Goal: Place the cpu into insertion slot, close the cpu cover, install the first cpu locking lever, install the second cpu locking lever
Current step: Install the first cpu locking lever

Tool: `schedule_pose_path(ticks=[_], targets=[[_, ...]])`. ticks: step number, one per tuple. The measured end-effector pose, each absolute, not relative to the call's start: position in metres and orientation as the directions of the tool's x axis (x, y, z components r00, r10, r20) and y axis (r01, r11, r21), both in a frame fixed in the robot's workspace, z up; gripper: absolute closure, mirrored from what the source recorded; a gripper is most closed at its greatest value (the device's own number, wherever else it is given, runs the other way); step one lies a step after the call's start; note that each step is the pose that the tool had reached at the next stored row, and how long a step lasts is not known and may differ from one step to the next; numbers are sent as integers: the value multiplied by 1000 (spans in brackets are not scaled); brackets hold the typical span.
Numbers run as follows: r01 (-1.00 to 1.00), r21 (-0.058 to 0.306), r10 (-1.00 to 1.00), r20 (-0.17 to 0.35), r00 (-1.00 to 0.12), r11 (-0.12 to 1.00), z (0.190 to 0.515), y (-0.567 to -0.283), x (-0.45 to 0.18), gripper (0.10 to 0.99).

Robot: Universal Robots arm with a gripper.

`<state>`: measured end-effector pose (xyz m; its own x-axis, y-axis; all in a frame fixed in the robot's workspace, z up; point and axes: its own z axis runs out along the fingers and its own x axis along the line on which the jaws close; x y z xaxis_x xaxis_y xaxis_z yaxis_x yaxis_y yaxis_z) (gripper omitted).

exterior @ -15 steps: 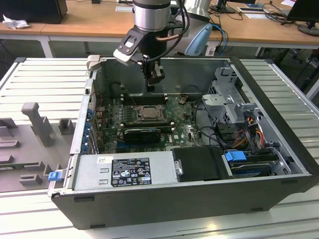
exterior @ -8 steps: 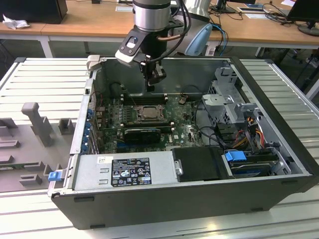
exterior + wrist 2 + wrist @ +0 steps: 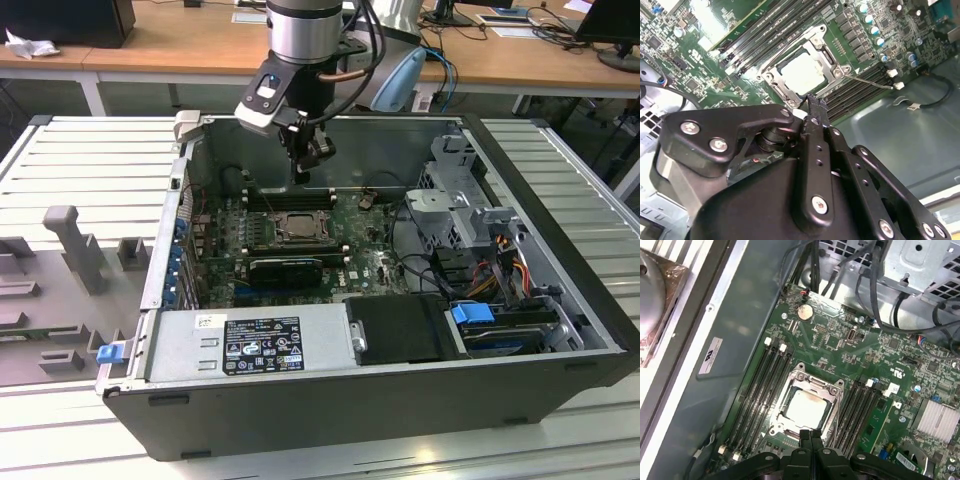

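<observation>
Black fingers [image 3: 806, 437], pressed together and empty, hover; just beneath and ahead lies the pale square cpu [image 3: 805, 407], framed by the silvery metal cpu cover [image 3: 817, 379].

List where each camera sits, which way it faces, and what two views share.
Exterior view: off the arm, high beside the open computer case, looking down into it; the arm and gripper hang over the motherboard.
First wrist view: on the arm, looking down past the shut fingers at the cpu.
Second wrist view: on the arm, behind the gripper's black body, looking along it at the cpu.
Shared: both wrist views show the cpu framed by the cpu cover.
</observation>
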<state>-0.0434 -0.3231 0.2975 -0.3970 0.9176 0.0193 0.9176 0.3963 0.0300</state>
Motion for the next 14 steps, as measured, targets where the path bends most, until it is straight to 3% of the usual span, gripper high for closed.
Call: schedule_pose_path(ticks=[14], targets=[[877, 30, 877, 19, -480, 480, 297, -323, -43, 980]])
